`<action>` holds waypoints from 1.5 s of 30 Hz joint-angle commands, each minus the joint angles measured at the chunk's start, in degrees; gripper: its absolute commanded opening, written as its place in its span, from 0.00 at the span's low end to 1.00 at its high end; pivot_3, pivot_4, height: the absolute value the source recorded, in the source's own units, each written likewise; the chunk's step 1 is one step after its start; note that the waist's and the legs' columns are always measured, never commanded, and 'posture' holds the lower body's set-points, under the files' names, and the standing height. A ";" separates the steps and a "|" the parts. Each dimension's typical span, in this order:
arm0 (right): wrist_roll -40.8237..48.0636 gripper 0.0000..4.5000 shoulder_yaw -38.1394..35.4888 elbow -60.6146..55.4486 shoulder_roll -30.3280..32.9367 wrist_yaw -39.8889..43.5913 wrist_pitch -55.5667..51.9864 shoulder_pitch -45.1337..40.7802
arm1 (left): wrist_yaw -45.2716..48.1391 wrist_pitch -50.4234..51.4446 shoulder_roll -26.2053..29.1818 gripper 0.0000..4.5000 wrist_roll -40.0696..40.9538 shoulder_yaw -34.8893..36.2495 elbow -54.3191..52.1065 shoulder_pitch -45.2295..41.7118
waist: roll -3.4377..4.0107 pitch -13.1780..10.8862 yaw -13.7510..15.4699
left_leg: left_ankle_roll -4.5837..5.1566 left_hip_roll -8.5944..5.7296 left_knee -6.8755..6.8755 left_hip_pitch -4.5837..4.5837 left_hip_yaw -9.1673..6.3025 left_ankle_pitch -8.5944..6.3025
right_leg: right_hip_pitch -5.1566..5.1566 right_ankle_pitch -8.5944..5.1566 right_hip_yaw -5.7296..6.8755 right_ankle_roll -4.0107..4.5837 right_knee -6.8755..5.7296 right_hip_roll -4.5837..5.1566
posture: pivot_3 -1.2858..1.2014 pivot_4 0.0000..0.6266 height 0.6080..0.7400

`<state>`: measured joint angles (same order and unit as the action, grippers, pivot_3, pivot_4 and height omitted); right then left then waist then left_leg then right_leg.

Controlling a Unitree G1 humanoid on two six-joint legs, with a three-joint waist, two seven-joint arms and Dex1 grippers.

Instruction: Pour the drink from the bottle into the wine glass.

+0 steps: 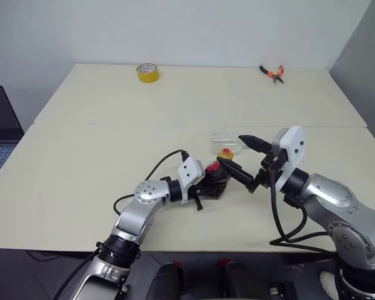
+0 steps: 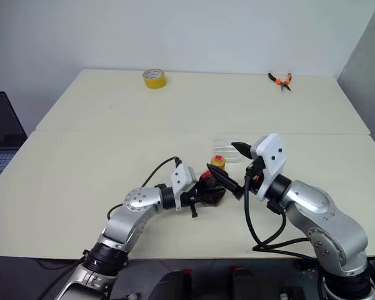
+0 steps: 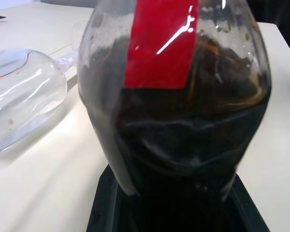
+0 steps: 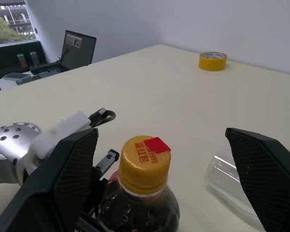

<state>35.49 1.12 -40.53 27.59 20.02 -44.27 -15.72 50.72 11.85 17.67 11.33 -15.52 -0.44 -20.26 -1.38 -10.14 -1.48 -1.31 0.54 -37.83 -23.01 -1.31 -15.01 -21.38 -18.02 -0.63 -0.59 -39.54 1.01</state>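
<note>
**Bottle gripped, cap still on**

My left gripper (image 1: 207, 185) is clamped on the bottle (image 1: 217, 177). My right gripper (image 1: 242, 156) gapes wide above its yellow cap (image 4: 144, 162). Just beyond the bottle, the glass (image 1: 224, 142) lies tipped over.

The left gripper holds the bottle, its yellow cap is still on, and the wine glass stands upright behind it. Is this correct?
Not entirely. The wine glass is lying on its side on the table, as the left wrist view shows. The rest holds: the left gripper grips the bottle, and its yellow cap is still on.
</note>
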 commanded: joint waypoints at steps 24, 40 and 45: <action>14.75 1.00 -11.98 -5.76 5.02 5.11 -3.22 8.03 | 0.41 -2.02 -0.12 0.15 0.42 0.34 -1.03 -0.62 | 0.00 0.00 0.06 | 0.01 0.00 0.00 0.00 0.00 0.00 | 0.01 0.00 0.01 0.00 -0.01 0.00 | 0.52 0.24 1.00; 7.47 1.00 -2.18 -0.14 -0.33 -2.44 -1.14 1.25 | 0.54 -2.73 -0.42 0.15 0.18 -0.09 -0.14 -1.31 | 0.00 0.00 0.01 | 0.00 0.00 -0.01 -0.02 0.00 0.00 | 0.00 0.00 -0.01 -0.01 0.02 0.00 | 0.52 0.24 1.00; 6.61 1.00 -1.63 1.17 -2.21 -2.16 -0.04 0.82 | 0.52 -2.73 -0.18 0.15 0.16 0.00 -0.36 -1.16 | 0.00 0.00 0.00 | 0.00 0.01 -0.01 -0.01 0.00 0.00 | 0.00 0.00 0.00 -0.01 0.00 -0.01 | 0.52 0.24 1.00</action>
<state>42.15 -0.33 -38.57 25.68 17.54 -45.83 -14.25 50.87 10.61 17.69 11.29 -15.66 0.50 -20.57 -1.38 -10.14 -1.48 -1.30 0.55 -37.84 -23.02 -1.32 -15.01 -21.38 -18.02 -0.62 -0.60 -39.54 1.01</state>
